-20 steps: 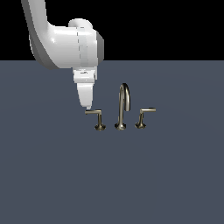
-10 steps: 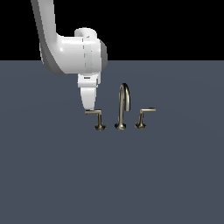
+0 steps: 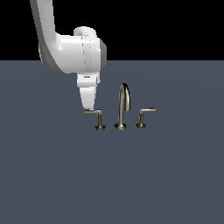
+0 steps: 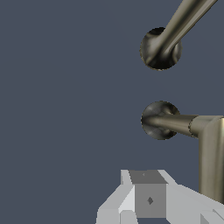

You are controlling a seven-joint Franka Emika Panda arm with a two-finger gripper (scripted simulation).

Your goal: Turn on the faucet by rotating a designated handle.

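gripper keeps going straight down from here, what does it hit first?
Most likely the free end of the handle, the lever on the exterior view's left: the gripper tip sits right above that bar's end. Depth is unclear, so it could pass beside it and meet the grey surface instead.

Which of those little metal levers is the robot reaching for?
Find the tall arched brass-grey spout on the dark grey surface. Two low L-shaped levers flank it; the target handle is on the exterior view's left. Only it has the white gripper at its bar's tip.
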